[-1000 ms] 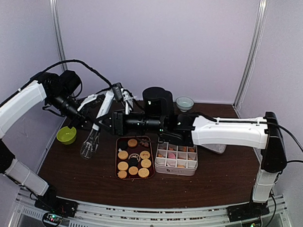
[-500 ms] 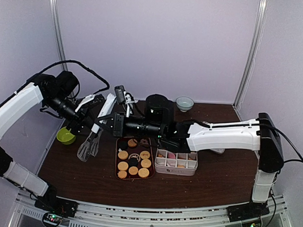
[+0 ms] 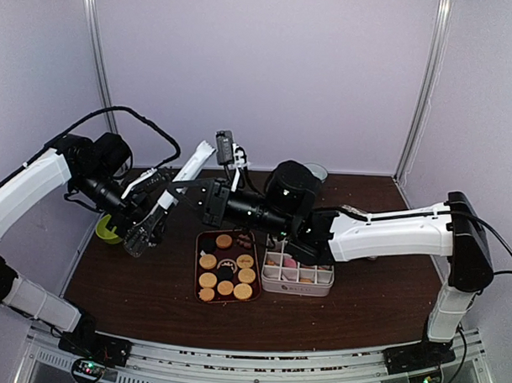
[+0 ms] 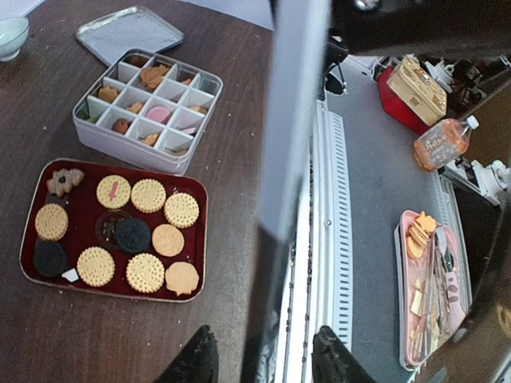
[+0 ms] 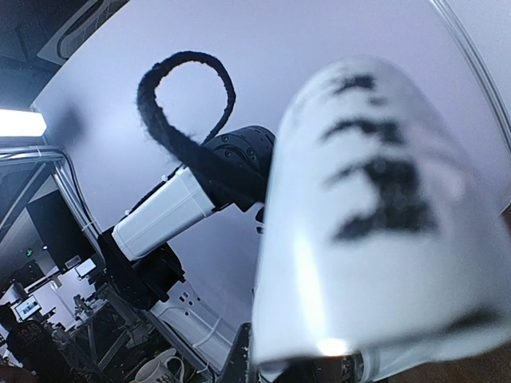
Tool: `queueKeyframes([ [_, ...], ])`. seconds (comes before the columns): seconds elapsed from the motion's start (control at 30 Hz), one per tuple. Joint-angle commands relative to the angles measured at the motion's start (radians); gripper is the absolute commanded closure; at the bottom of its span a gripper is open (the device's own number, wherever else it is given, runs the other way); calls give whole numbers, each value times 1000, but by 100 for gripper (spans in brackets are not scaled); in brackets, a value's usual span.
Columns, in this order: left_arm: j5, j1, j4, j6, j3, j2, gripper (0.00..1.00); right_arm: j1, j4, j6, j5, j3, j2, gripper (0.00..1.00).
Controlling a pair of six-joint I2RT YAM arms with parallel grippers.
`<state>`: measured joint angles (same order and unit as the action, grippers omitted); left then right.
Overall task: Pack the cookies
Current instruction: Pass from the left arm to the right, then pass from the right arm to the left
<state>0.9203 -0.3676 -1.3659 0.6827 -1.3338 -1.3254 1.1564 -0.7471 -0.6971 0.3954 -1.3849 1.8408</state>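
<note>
Top external view: the bench (image 3: 369, 317) is taken up mid-way by a divided box (image 3: 296, 287), with a red tray (image 3: 196, 265) just beside it. Both sets of jaws are held high, off the bench.

Tongs (image 3: 182, 174) are slung between them, long axis slanted. The white handle is up by the right jaws. The tips are down past the left jaws, pointed at bare bench short of the red tray.

Right jaws are shut. The handle fills that wrist view, so a clamp on it is judged, not confirmed. Left jaws are part open, straddling the tongs, with a gap seen on one side.

Cookies (image 4: 148, 195) are laid flat on the red tray, below and just nearward of the right jaws, and below and to the right of the left jaws. The left arm is judged nearer. More are sorted into the divided box, with several cells unfilled.

Tips would need to be swung rightward and lowered.

Room: a green bowl (image 3: 110, 230) is close under the left jaws, and the box wall is just beside the tray's right side. Bench surface is flat dark wood.
</note>
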Motion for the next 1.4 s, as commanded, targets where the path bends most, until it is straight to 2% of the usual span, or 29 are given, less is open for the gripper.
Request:
queueKeyframes([
  [0.0,96,-2,-27,28,7,15,64,6,-102,29,-48,27,-59,100],
  [0.17,130,-2,-43,39,-10,15,95,6,-120,26,-50,26,-49,100],
  [0.23,136,-2,-52,44,-17,13,100,7,-131,19,-49,26,-41,100],
  [0.4,133,-4,-62,51,-19,12,100,7,-123,18,-40,30,-41,99],
  [0.47,131,-4,-62,53,-20,11,100,8,-95,28,-30,31,-48,93],
  [0.5,126,-3,-62,56,-23,11,100,7,-75,33,-22,34,-55,88],
  [0.63,91,-2,-48,56,-35,6,100,-3,-3,54,-1,59,-88,57],
  [0.8,52,-3,-15,51,-58,-10,100,-42,48,40,47,99,-116,30],
  [1.1,-16,-3,-11,70,-178,-152,100,-154,215,113,121,145,-205,2],
  [1.23,-29,-2,-36,92,-248,-232,100,-210,293,132,152,114,-184,0],
  [1.37,-26,-3,-67,105,-310,-315,100,-260,279,100,177,89,-141,0],
])
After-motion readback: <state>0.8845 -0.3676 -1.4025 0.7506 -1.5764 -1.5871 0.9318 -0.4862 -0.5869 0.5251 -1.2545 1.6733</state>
